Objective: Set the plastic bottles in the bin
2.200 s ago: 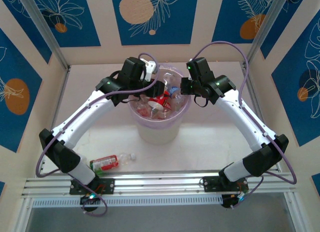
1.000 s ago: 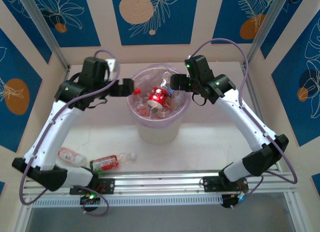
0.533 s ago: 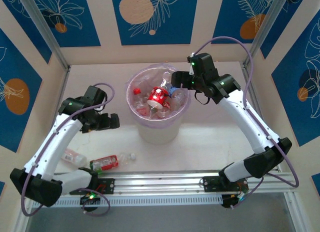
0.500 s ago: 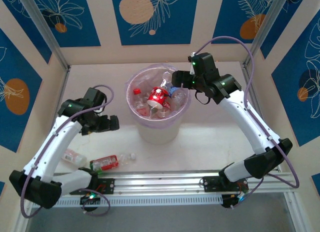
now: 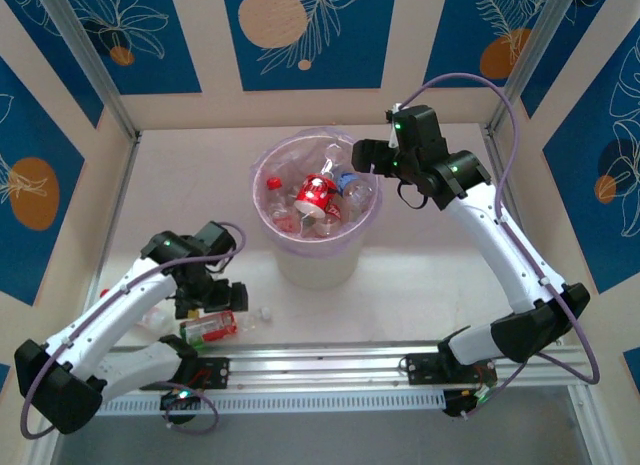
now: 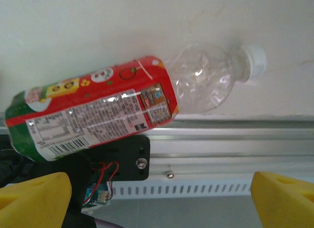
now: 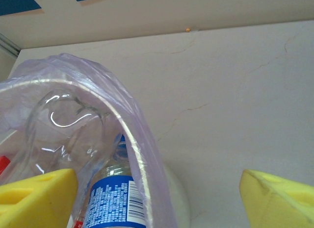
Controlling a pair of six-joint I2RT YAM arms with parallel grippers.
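Observation:
The bin point(image 5: 300, 270), a white pail with a purplish liner, stands mid-table and holds several plastic bottles point(image 5: 318, 195). A red-labelled bottle point(image 5: 210, 328) with a white cap point(image 6: 255, 59) lies on the table by the near rail. My left gripper point(image 5: 212, 303) hovers above it, open, its yellow fingertips point(image 6: 34, 198) still higher than the bottle point(image 6: 98, 115) and not touching it. My right gripper point(image 5: 362, 157) hangs open over the bin's far right rim point(image 7: 132, 135), with nothing held. A blue-labelled bottle point(image 7: 114, 203) shows inside the liner.
An aluminium rail point(image 5: 330, 360) with the arm bases runs along the near edge, right beside the lying bottle. Another clear bottle point(image 5: 150, 317) lies partly hidden under my left arm. Walls enclose the table on three sides.
My left arm swung from the bin's left rim down to the near-left table, ending over the lying bottle. The right gripper drew back slightly to the right of the bin.

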